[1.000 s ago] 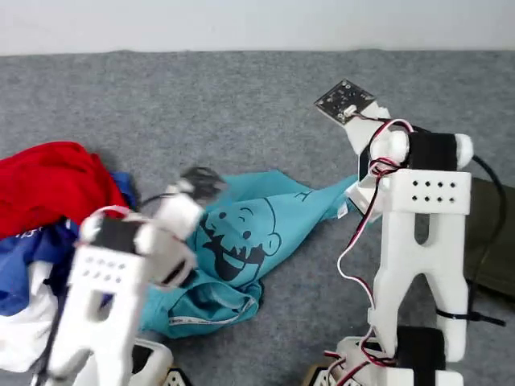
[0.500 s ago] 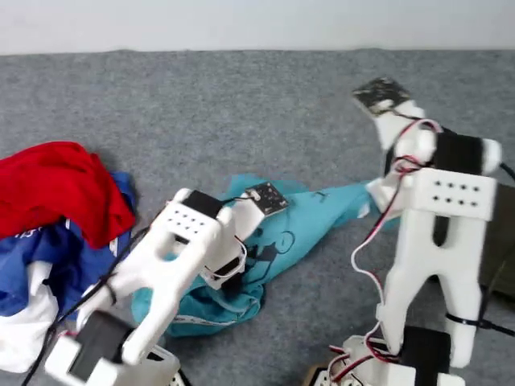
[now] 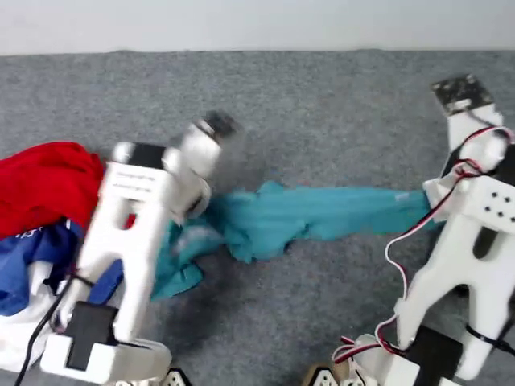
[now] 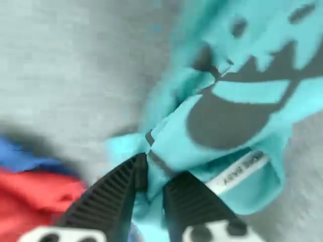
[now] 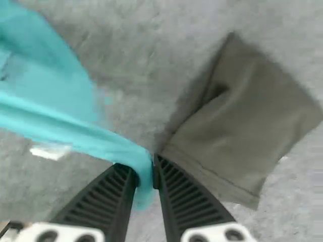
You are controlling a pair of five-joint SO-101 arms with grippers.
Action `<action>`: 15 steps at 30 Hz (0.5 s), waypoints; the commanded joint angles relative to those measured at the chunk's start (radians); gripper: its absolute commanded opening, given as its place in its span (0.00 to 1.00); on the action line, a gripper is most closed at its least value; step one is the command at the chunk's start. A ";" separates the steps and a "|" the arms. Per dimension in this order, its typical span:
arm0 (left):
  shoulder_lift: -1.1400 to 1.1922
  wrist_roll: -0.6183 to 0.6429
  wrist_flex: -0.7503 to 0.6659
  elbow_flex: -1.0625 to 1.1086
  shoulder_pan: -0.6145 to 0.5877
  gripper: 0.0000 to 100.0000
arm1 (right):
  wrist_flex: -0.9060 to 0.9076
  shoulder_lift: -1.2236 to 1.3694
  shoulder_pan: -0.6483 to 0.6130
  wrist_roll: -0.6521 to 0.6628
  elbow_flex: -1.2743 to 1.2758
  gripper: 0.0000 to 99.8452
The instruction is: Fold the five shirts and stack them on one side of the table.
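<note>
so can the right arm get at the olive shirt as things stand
Probably not yet: the olive shirt lies close by with nothing on it, but the right gripper is shut on the teal shirt and would have to let go first.

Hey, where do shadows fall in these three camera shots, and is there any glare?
High view: soft, even light, no glare; faint shadow on the carpet beside the left arm and under the teal shirt. Left wrist view: a dark shadow band on the carpet next to the blue shirt. Right wrist view: shadow along the raised edge of the olive shirt.
</note>
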 commanded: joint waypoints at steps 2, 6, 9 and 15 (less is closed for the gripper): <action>-0.054 -0.094 0.063 -0.232 -0.133 0.02 | 0.018 -0.051 0.045 0.006 -0.181 0.01; -0.054 -0.126 0.072 -0.262 -0.169 0.03 | 0.010 -0.042 0.045 0.002 -0.252 0.01; -0.061 -0.121 0.072 -0.262 -0.207 0.12 | -0.027 -0.041 0.050 0.000 -0.253 0.01; -0.052 -0.107 0.107 -0.266 -0.252 0.21 | -0.015 -0.041 0.015 0.000 -0.252 0.01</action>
